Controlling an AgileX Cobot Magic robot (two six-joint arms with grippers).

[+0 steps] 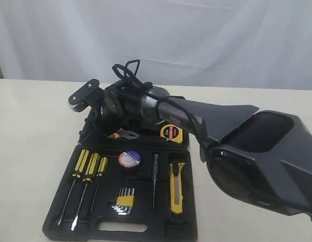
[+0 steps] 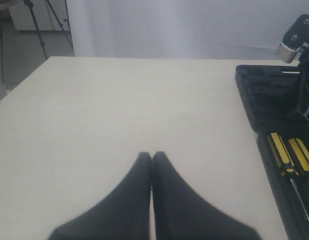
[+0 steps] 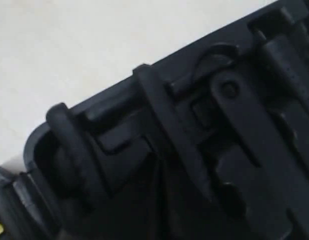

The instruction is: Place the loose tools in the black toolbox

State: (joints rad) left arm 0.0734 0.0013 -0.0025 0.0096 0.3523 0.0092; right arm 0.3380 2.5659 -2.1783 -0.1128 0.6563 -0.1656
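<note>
cream table (image 1: 24, 131) | white curtain (image 1: 196, 30) | left claw (image 2: 152, 156) pressed together, empty | right claw (image 1: 96, 122): cannot tell

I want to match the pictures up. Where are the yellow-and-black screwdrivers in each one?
Exterior view: the screwdrivers lie in the left side of the black toolbox's near half.
Left wrist view: the screwdrivers show in the toolbox, across the table from the shut left gripper.
Right wrist view: not in it; only black toolbox recesses, close up.
Shared landmark: the black toolbox.
</note>
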